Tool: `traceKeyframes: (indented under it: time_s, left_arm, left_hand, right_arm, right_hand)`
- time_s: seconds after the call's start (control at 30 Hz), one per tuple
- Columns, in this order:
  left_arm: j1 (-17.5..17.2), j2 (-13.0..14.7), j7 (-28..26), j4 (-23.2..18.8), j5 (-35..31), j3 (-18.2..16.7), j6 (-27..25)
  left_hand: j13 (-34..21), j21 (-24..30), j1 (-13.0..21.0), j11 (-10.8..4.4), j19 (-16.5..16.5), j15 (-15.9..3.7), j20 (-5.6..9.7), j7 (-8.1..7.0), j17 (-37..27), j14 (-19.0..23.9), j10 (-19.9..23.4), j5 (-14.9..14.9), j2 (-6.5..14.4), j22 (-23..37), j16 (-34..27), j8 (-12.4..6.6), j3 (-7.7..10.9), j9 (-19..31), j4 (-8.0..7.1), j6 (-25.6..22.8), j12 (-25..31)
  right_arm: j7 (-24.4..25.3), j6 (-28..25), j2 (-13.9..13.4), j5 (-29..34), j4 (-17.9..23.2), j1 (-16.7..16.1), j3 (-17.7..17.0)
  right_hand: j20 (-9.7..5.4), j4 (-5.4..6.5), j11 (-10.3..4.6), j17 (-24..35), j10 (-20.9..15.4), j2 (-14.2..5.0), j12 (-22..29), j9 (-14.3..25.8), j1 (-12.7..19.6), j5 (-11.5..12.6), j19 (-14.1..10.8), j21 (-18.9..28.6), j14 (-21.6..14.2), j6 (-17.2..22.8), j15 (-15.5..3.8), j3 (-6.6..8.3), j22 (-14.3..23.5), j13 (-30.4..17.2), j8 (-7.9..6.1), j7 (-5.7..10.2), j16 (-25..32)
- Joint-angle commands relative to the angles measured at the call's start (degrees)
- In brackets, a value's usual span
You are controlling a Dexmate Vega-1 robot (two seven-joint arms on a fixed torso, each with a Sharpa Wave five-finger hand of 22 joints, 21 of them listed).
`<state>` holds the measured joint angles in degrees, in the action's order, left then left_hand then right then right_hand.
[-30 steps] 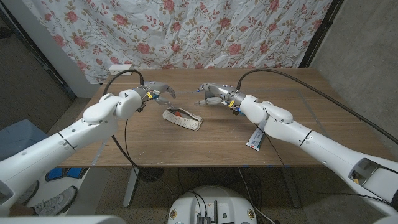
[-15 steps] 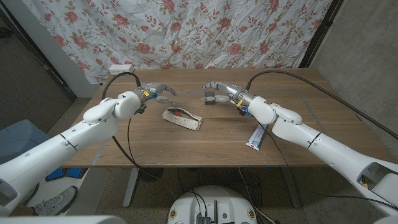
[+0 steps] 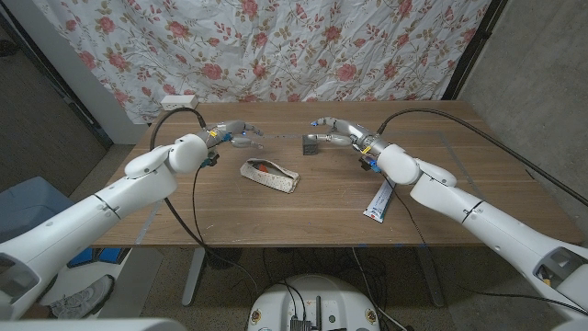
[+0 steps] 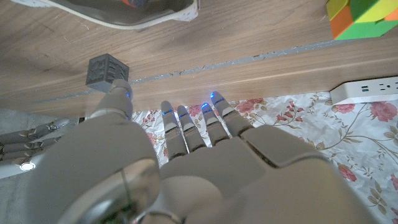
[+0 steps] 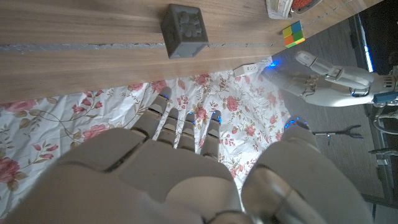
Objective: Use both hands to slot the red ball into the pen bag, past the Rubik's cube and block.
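Wooden table (image 3: pixel 312 207): open surface between the arms, near edge bare. Pen bag (image 3: pixel 270 176) at centre, mouth open, red ball (image 3: pixel 265 167) inside. Grey block (image 3: pixel 310 144) beyond it, beside the right hand (image 3: pixel 333 131); Rubik's cube (image 4: pixel 357 17) near the left hand (image 3: pixel 241 134). Both hands spread, holding nothing. Floral curtain (image 3: pixel 276 46) behind.

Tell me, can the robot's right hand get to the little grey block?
Probably yes. The right hand is open just beside the grey block, and nothing sits between them on the table.
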<state>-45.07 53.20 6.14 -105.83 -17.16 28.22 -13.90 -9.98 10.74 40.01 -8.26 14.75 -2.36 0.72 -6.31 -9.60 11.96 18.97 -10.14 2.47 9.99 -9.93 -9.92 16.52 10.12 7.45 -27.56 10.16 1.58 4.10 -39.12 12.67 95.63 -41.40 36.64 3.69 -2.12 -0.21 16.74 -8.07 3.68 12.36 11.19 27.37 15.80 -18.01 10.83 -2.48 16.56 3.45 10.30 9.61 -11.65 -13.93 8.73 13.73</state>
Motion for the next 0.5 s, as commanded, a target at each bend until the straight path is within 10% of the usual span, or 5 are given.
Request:
traceKeyframes:
  time_s: [0.03, 0.5]
  left_arm:
    - [1.3, -2.4, -3.3, 5.0, 6.7, 0.9, 3.5]
    - [1.5, -6.2, -7.4, 13.8, 15.6, 0.2, 12.1]
  left_hand:
    - [-0.2, -0.1, -0.7, 0.09, -0.6, -3.59, 0.06, 0.03, 0.0, -0.5, -0.4, 0.0, -0.1, 0.2, 0.3, 0.34, -0.14, 0.0, 0.00, 0.8, 0.0]
    - [-0.2, -0.1, -1.8, 1.18, -1.2, -3.13, -0.09, 0.50, 0.0, -1.1, -1.1, 0.1, 0.5, 0.1, 0.1, 0.21, -0.32, 0.0, -0.22, 2.1, 0.2]
  right_arm:
    - [0.9, 2.1, 0.3, -7.9, -2.0, -1.5, -3.0]
    - [3.2, 4.6, 1.5, -14.9, -5.1, -3.0, -5.7]
  right_hand:
    - [-0.47, -0.01, -0.19, -0.1, -0.5, 0.25, 0.3, -0.1, -0.5, -0.2, -0.3, 0.4, -0.7, -0.1, 0.04, -0.27, 0.1, 0.1, 0.45, 0.47, 0.2]
    - [-1.04, 0.65, -0.15, -0.7, -3.2, -0.41, 0.8, -0.3, -2.4, -1.0, -1.2, 0.5, -2.8, -0.5, -1.25, -0.85, 0.0, 0.4, 1.33, 0.17, 0.7]
